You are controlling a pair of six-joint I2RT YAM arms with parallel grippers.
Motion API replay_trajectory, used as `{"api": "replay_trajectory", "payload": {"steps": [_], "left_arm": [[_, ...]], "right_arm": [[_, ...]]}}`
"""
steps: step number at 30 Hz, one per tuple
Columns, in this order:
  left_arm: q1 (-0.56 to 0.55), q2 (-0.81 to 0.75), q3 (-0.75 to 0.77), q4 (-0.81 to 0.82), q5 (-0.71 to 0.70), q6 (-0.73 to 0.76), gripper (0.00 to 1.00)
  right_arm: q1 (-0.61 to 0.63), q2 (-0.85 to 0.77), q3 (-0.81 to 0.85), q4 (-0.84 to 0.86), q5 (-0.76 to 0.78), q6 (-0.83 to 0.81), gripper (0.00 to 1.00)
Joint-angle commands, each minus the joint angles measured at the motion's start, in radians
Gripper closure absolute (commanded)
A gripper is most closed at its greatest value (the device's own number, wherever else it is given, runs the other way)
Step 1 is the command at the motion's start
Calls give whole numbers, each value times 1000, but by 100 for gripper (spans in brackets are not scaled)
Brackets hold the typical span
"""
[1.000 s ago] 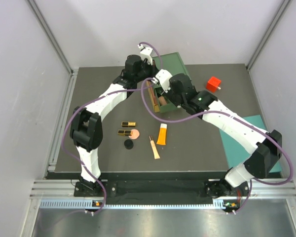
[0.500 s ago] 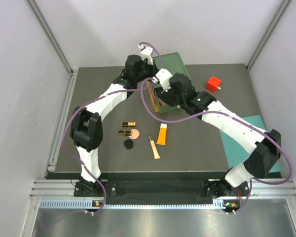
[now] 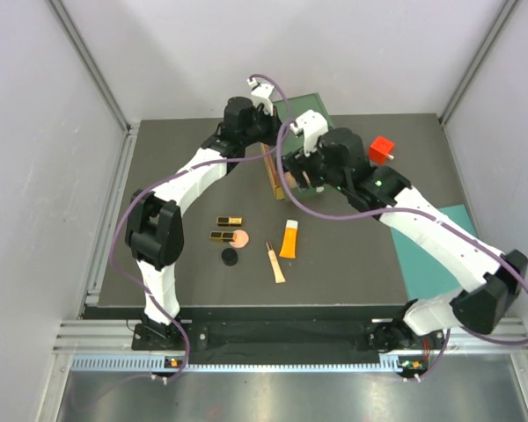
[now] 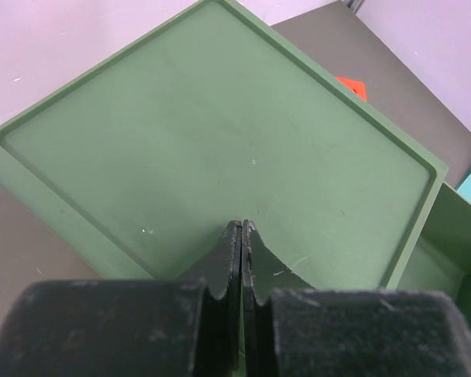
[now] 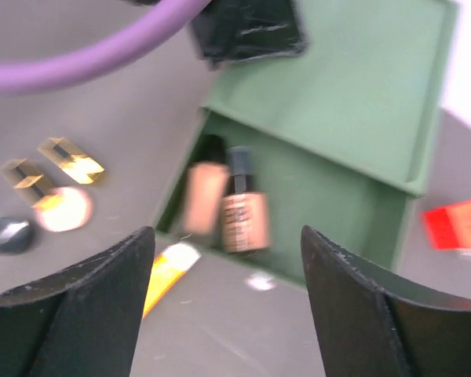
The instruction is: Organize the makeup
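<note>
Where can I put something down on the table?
The dark mat is bare between the yellow-orange tube and the teal sheet, and along the near edge below the black disc. It is crowded around the gold-black cases, round peach compact and slim peach tube.

Straight ahead of the right pincer [image 5: 226,231] lie two tan bottles [image 5: 243,212] [image 5: 204,196], inside the one green drawer box [image 5: 361,86]. Off to its left I count two gold-black cases [image 5: 71,157] [image 5: 27,179], one peach compact [image 5: 63,210], one black disc [image 5: 12,234], one yellow-orange tube [image 5: 166,271] and one slim peach tube [image 3: 275,264]. To its right sits one red cube [image 5: 455,224].
</note>
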Motion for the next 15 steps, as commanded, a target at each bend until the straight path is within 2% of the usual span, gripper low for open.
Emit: {"api": "replay_trajectory", "payload": {"steps": [1,9,15], "left_arm": [[4,73,-27,-220,-29,21,100],[2,74,-24,-226,-31,16,100],[2,80,-26,-230,-29,18,100]], "right_arm": [[-2,-76,-89,-11,-168,159,31],[41,-94,-247,-11,-306,225,33],[77,32,-267,-19,-412,237,36]]}}
